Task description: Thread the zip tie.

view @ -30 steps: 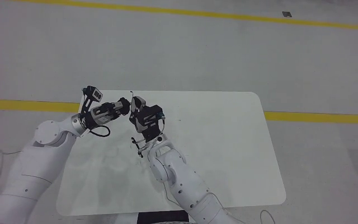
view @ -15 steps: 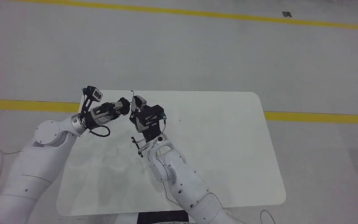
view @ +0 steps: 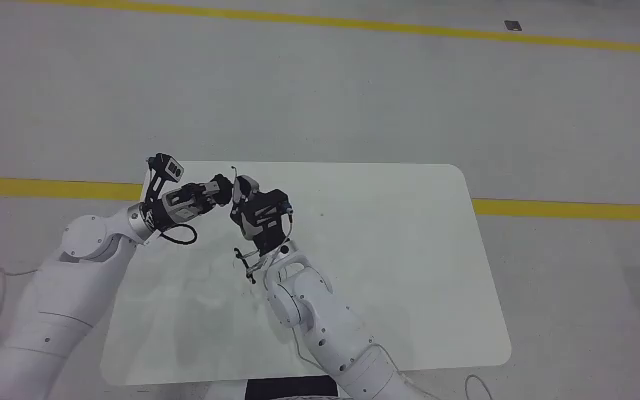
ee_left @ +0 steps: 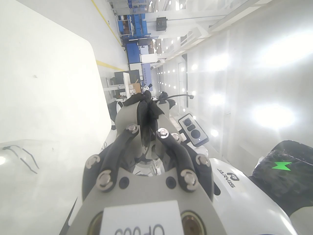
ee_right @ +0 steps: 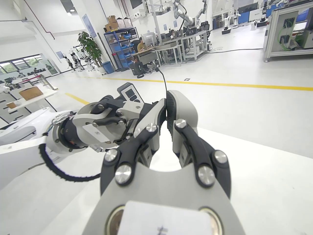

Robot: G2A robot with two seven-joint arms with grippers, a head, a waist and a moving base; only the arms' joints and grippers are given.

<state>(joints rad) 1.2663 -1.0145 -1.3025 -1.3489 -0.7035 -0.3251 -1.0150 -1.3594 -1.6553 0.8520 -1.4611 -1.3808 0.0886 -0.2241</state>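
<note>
A thin black zip tie [view: 234,172] is held in the air above the white table's [view: 400,260] far left part, where the two grippers meet tip to tip. My right gripper [ee_right: 167,108] is shut on the zip tie [ee_right: 164,84], whose strap rises from between the fingers and ends in a small head. The left gripper [ee_left: 146,106] is shut on the same tie, with a thin loop running between its fingers and one end [ee_left: 181,96] sticking out past them. From above, the left gripper [view: 226,186] sits just left of the right gripper [view: 240,190].
Spare black zip ties [view: 246,262] lie on the table beside the right arm; the left wrist view shows them [ee_left: 24,154] too. The table's right half is bare white surface, with the floor and a yellow line beyond its edges.
The right gripper has moved down slightly, and the zip tie has hardly moved. Both grips are unchanged.
</note>
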